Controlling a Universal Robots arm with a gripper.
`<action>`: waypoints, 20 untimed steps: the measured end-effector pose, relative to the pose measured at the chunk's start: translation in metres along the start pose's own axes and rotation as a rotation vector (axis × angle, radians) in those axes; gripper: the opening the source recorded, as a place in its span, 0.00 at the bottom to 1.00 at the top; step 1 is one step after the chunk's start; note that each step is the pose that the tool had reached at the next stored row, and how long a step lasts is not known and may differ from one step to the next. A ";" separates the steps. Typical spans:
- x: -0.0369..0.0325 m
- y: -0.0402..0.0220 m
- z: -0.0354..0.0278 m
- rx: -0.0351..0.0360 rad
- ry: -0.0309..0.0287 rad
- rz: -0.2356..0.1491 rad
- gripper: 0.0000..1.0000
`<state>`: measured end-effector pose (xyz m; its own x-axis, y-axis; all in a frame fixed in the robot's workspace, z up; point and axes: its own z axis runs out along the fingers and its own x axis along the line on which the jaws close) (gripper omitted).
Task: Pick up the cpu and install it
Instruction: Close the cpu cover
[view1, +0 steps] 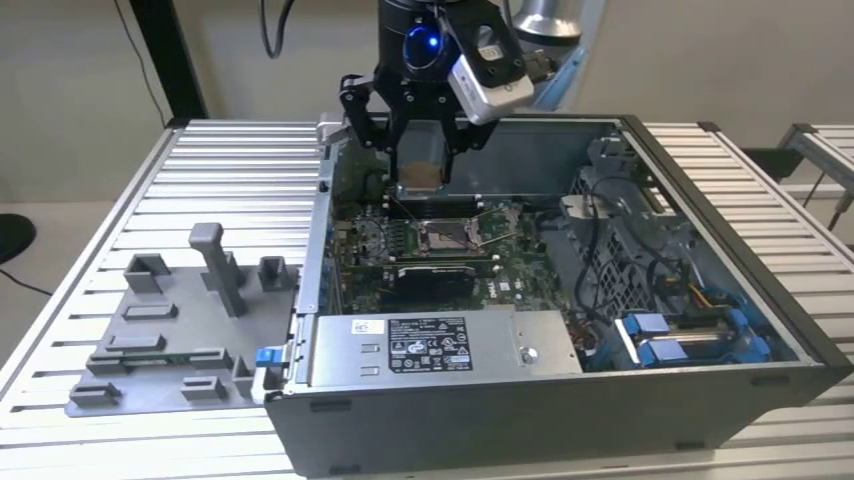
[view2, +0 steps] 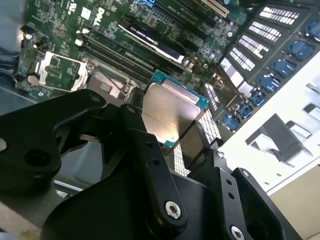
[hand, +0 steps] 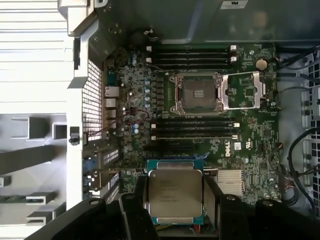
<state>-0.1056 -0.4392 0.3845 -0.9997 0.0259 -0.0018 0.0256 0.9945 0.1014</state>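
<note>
Two fingers (hand: 211, 196) flank the cpu (hand: 175, 193) (gripped).

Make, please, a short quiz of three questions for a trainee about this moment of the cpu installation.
1. True or false: the tool is shut on the cpu and holds it above the motherboard.
2. Choose one. The cpu socket is: A) empty, with its hinged plate swung open; B) already filled with a chip; C) covered by a cooler.
3. Fill the gap: the grey fixture stands on the table at the exterior view's ____ of the computer case.

Key: 1 true; 2 A; 3 left.
</note>
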 end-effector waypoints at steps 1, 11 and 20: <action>0.0000 0.0019 0.0002 0.0000 -0.0001 0.001 0.00; 0.0000 0.0236 0.0024 0.0000 -0.0008 0.008 0.00; -0.0001 0.0445 0.0046 0.0000 -0.0012 0.012 0.00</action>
<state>-0.1043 -0.3945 0.3845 -0.9993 0.0377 -0.0018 0.0373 0.9941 0.1014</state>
